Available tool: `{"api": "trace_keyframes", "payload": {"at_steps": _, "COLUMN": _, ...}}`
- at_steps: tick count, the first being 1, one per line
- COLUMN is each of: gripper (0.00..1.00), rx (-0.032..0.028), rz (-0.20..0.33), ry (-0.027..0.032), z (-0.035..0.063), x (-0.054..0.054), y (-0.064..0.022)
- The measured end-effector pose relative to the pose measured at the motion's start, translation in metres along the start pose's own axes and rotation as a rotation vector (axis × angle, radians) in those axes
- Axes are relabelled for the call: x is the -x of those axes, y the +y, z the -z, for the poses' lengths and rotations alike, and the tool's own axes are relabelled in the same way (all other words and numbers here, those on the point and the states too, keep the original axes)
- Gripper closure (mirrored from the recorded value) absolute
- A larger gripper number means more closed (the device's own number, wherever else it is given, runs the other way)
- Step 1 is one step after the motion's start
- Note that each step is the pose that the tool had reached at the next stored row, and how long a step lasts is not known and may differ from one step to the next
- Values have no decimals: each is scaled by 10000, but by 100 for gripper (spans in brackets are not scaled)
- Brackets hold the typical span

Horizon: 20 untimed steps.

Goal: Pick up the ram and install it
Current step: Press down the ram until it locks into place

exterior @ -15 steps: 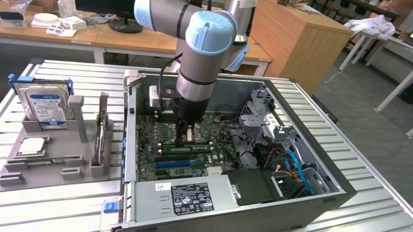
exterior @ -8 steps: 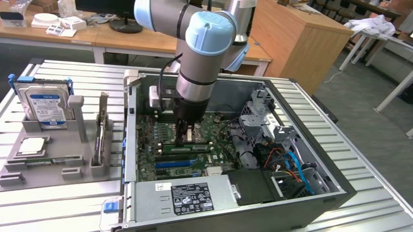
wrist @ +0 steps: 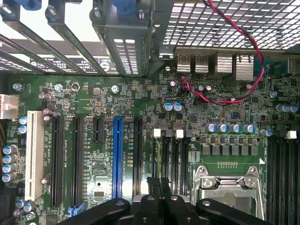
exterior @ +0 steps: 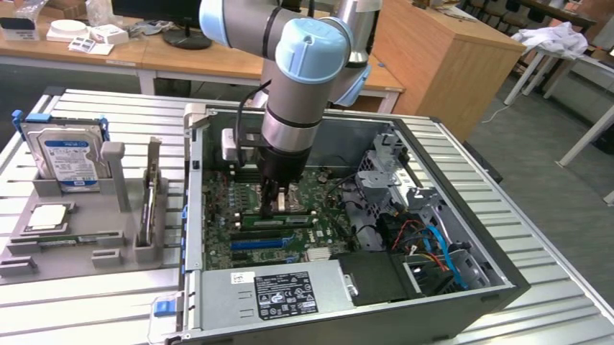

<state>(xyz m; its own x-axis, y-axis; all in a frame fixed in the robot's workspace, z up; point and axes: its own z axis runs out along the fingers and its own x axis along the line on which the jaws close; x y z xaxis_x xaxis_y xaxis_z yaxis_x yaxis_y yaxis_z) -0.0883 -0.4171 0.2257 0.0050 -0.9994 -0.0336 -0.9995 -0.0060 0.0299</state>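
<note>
**Ram stick at the slots, pincer right above it**

Ram [exterior: 278, 220] is what we take the long, thin green stick inside the open computer case [exterior: 479, 287] to be. It lies lengthwise along the black slots [wrist: 176, 157] of the motherboard [exterior: 226, 208], directly beneath the pincer [exterior: 278, 204]. The arm [exterior: 307, 65] reaches straight down into the case, which we judge keeps the stick square to its slot so it can go in evenly.

From the wrist view, the pincer [wrist: 158, 181] hangs just over the motherboard, beside the silver processor socket [wrist: 227, 185] and near the blue slot [wrist: 117, 157]. We cannot tell whether the pincer is clenched on the stick or has let go of it, nor whether the stick is fully seated or only resting on the slot's top.

On the tabletop [exterior: 86, 309], toward the exterior view's left, a grey holder [exterior: 115, 172] keeps the hard drive [exterior: 67, 154] upright and the processor chip [exterior: 48, 215] flat. They sit well apart from the case, probably so each part can be reached without knocking another.
</note>
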Motion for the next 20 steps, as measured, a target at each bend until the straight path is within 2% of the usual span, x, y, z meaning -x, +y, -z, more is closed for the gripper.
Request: {"api": "trace_keyframes", "payload": {"at_steps": 20, "gripper": 89, "rx": 0, "rz": 0, "ry": 0, "z": -22, "x": -1, "y": 0}}
